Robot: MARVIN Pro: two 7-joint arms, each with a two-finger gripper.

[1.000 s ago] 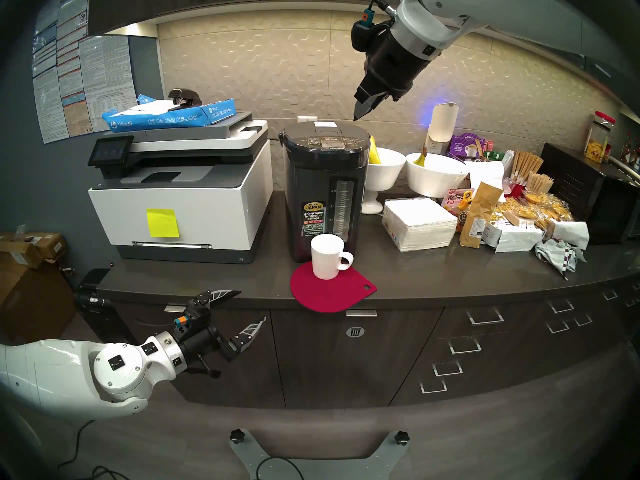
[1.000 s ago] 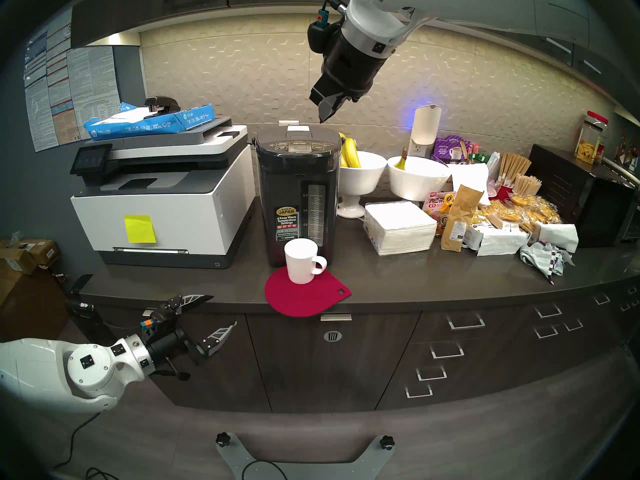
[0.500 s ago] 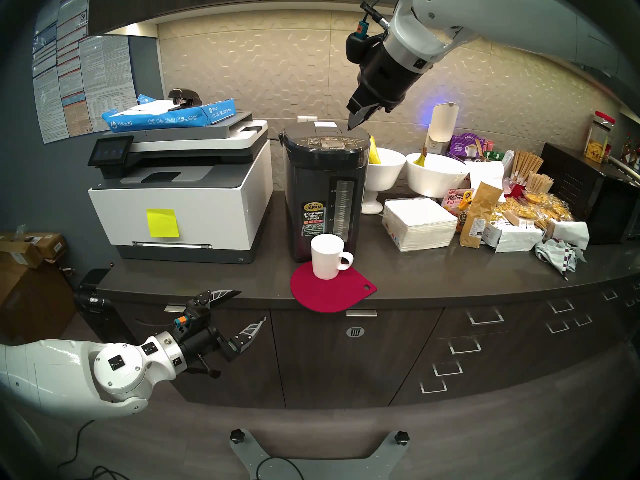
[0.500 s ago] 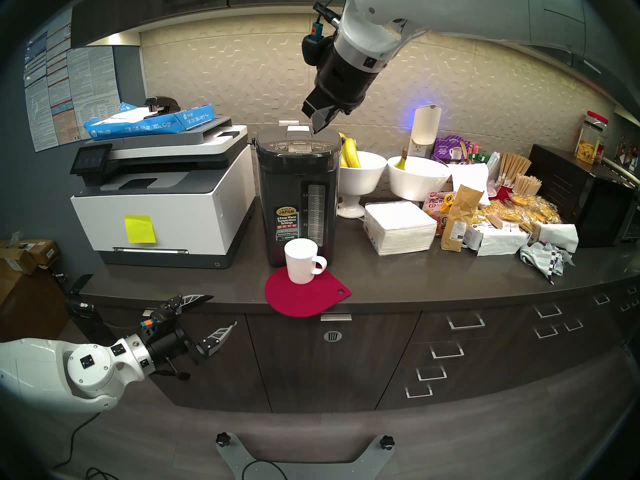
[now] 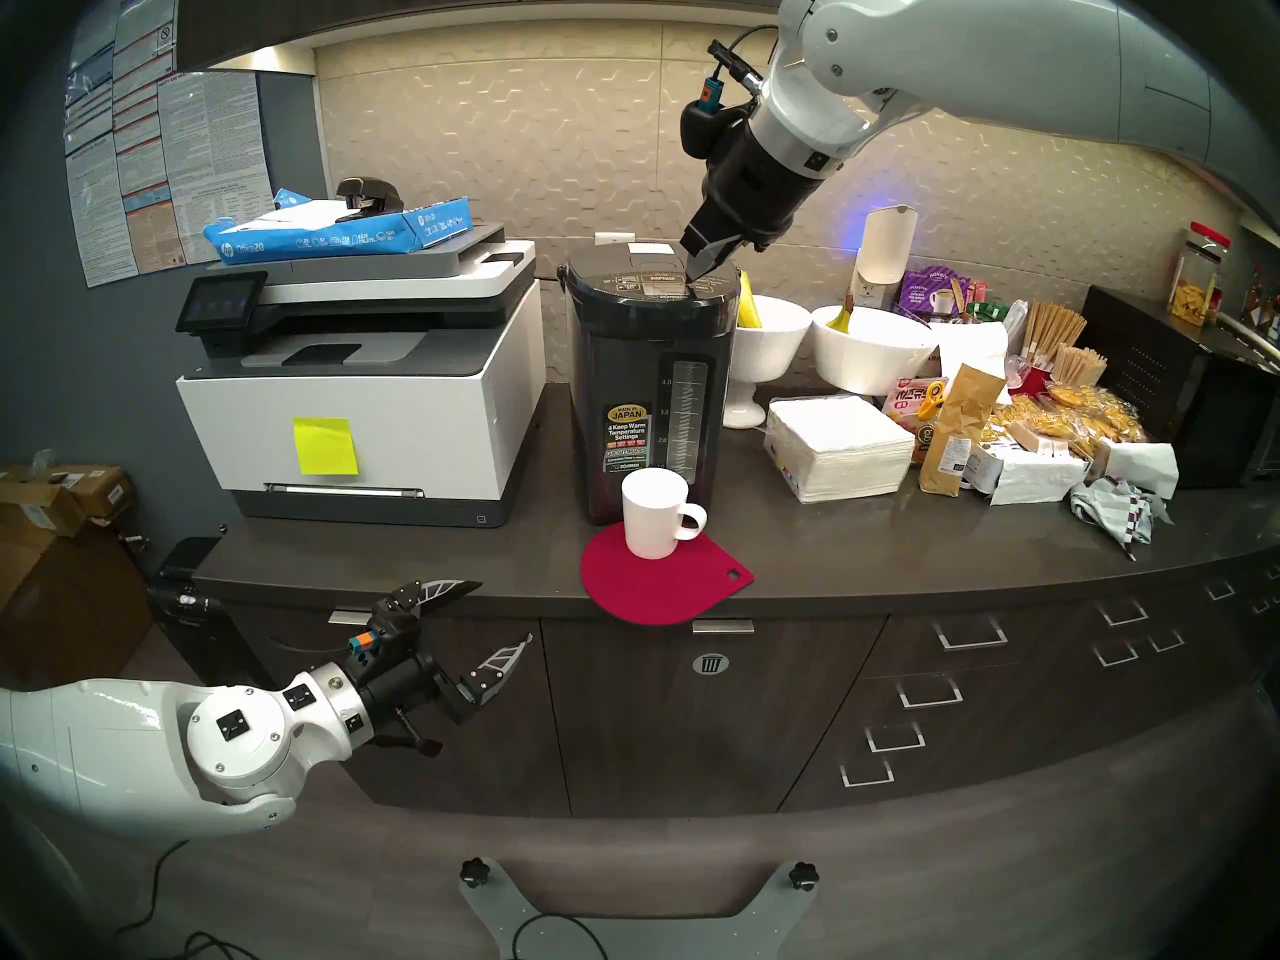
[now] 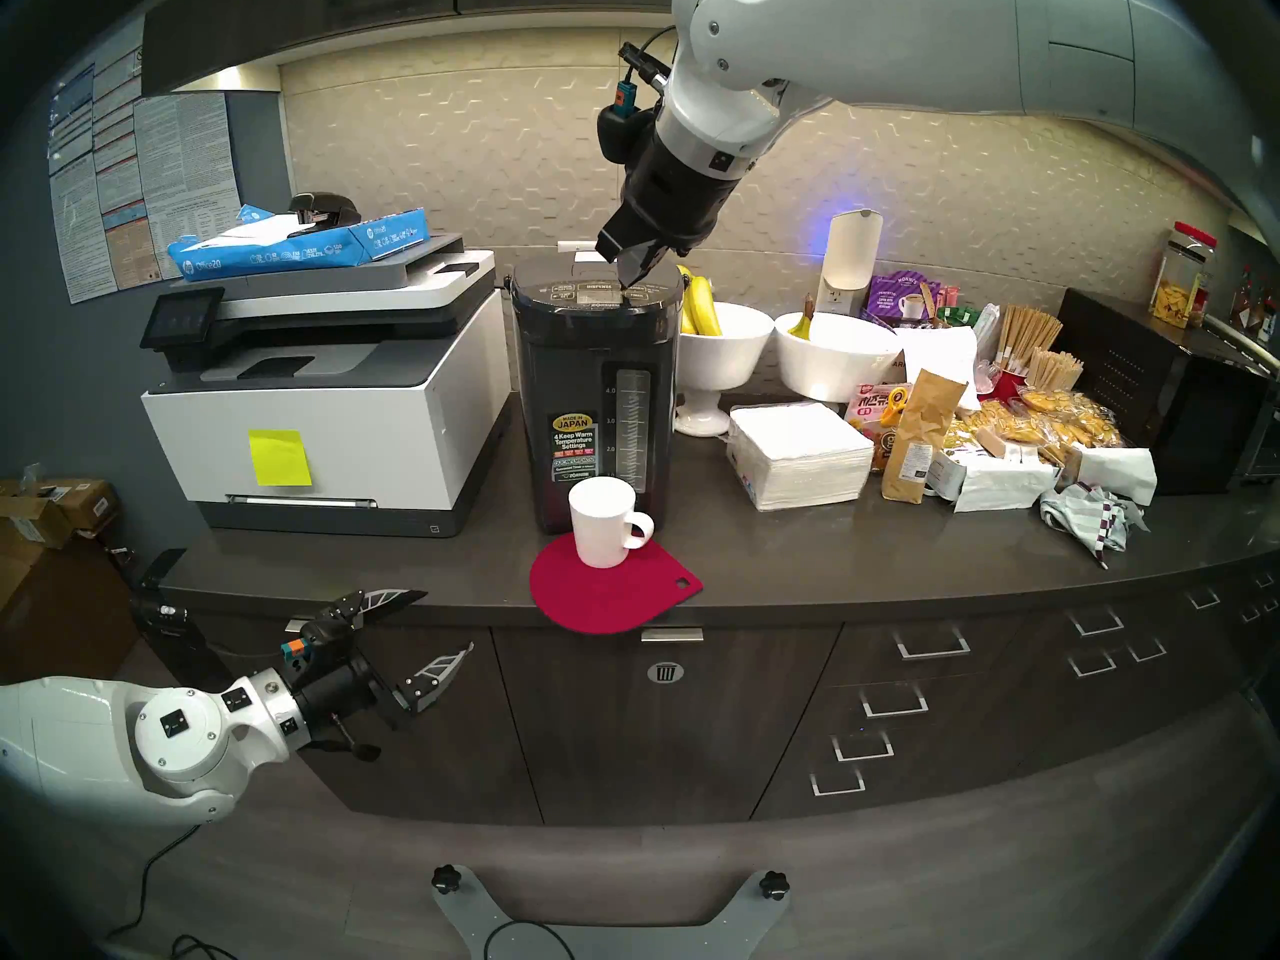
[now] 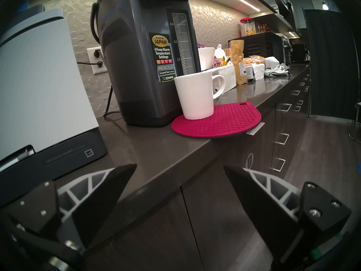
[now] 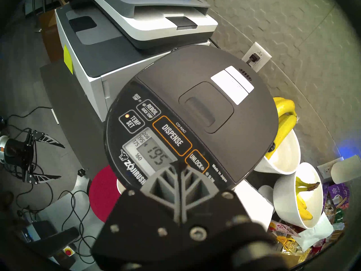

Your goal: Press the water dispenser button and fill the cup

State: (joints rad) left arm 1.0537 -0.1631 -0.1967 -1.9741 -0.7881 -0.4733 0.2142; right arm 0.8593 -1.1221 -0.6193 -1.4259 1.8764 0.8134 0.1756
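Right gripper (image 8: 180,167), jaws pressed together into one poking tip, empty, poised over the water dispenser's (image 5: 651,390) panel near UNLOCK (image 8: 196,163), left of the button (image 8: 172,135). Cup (image 5: 654,514) waits on the red mat (image 5: 665,584) against the dispenser's near face. Left gripper (image 5: 495,622), jaws spread, empty, idles below the tabletop (image 5: 866,550).

Right arm reaches in from above, its right gripper (image 5: 694,278) angled steeply down, fingers pressed together. Left gripper (image 5: 500,612) hangs low, roughly level, fingers spread wide.
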